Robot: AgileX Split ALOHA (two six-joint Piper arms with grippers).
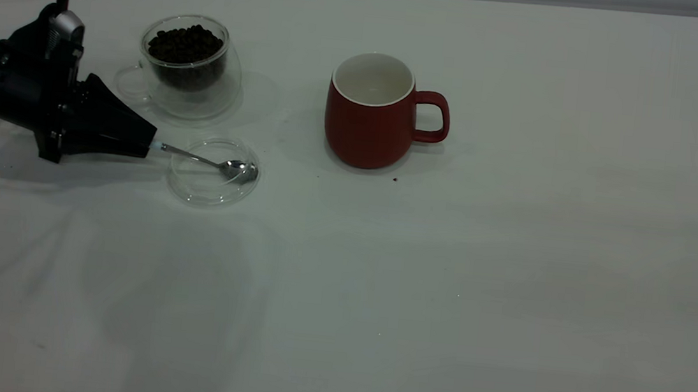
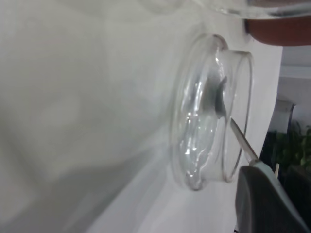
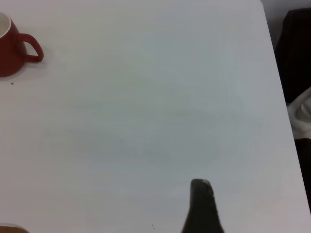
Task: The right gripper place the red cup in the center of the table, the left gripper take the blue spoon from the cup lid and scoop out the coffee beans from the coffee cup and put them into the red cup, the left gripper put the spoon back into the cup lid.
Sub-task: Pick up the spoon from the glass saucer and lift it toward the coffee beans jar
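Glass lid (image 1: 213, 173) could skid on the worktop (image 1: 442, 294) if the left claw (image 1: 150, 146), clamped on the spoon (image 1: 224, 165), drags its bowl.

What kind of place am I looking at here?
Probably a robot test bench, not a kitchen: a bare white table, a black left gripper holding a spoon over a glass lid, with a cup of coffee beans as props.

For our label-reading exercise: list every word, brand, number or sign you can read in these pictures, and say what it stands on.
None can be read: the dark red ceramic mug, clear glass cup of coffee beans, round glass lid and black left gripper show no lettering.
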